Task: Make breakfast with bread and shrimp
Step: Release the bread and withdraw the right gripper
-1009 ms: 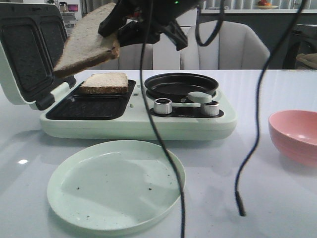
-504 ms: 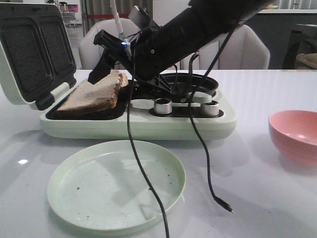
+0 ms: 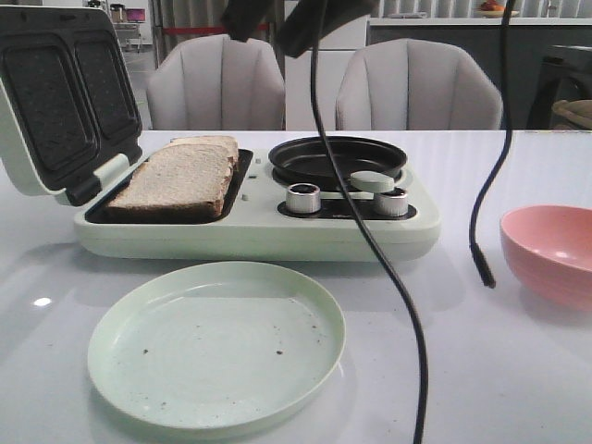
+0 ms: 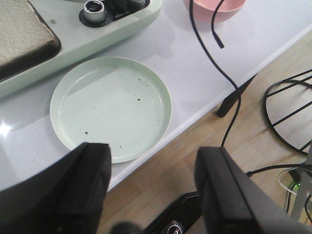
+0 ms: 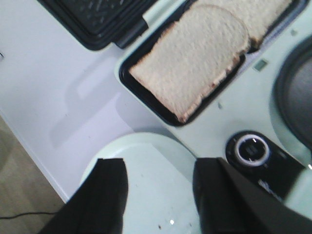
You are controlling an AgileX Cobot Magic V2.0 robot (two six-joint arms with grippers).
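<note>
Two bread slices lie in the lower tray of the open sandwich maker (image 3: 259,236). The near slice (image 3: 180,178) partly overlaps the far slice (image 3: 211,144); both also show in the right wrist view, near (image 5: 192,53) and far (image 5: 256,14). My right gripper (image 5: 160,168) is open and empty, high above the green plate and the tray. My left gripper (image 4: 153,153) is open and empty, above the table's front edge near the plate. A corner of the bread (image 4: 19,29) shows in the left wrist view. The shrimp is not in view. My right gripper's fingers show at the front view's top.
A pale green plate (image 3: 217,342) lies in front of the sandwich maker. A black round pan (image 3: 338,157) and two silver knobs (image 3: 303,198) are on its right half; the lid (image 3: 55,92) stands open at left. A pink bowl (image 3: 550,250) sits at right. Black cables (image 3: 370,231) hang over the table.
The right gripper lowered the second bread slice onto the tray over the first, let go of it and rose to the top of the front view. The hanging cables swung.
</note>
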